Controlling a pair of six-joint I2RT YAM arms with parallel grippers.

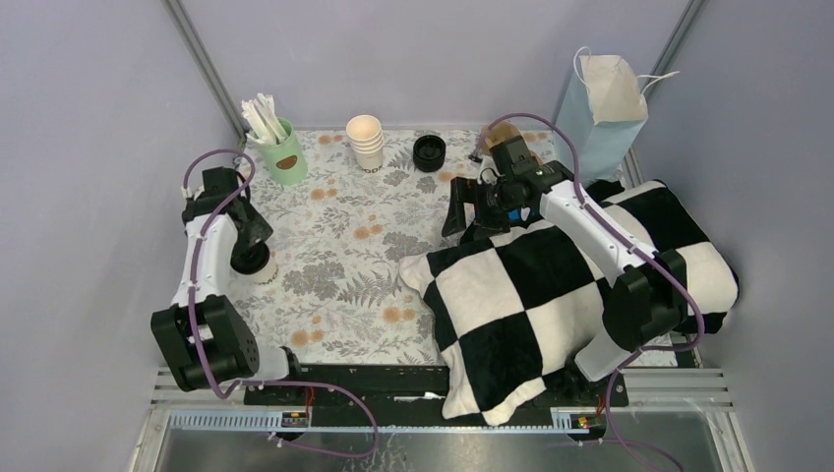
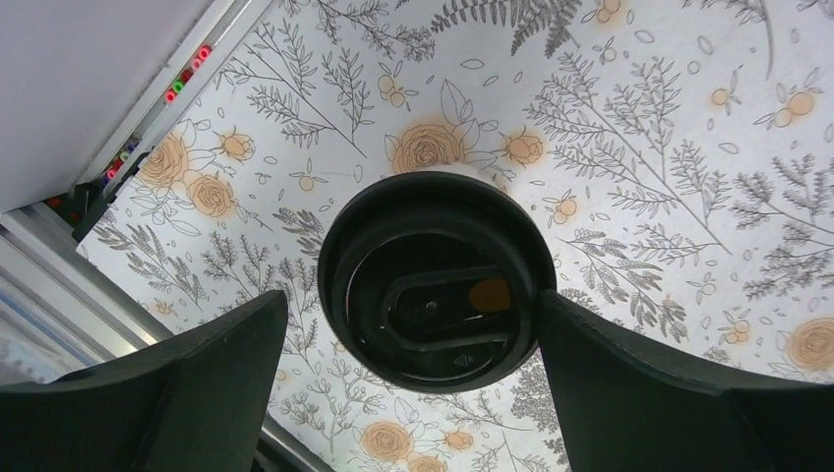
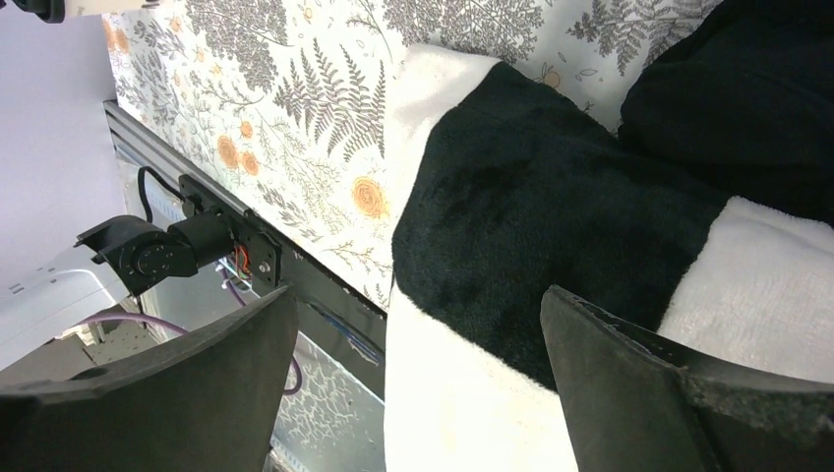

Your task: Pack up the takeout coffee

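Cream paper takeout coffee [image 2: 433, 285] with its round black plastic lid is standing upright on the floral-printed bench [image 2: 639, 128], near the left edge. It is sitting between the fingers of the left pincer [image 2: 411, 300], jaws standing apart, not clamping it; right pincer [image 3: 418, 295] is hovering wide apart over the black-and-white checked fleece blanket [image 3: 551, 197]

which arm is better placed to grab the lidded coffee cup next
Left. The left gripper hangs open over the lidded coffee cup, a finger each side; the right gripper is open over the checkered blanket, far off.
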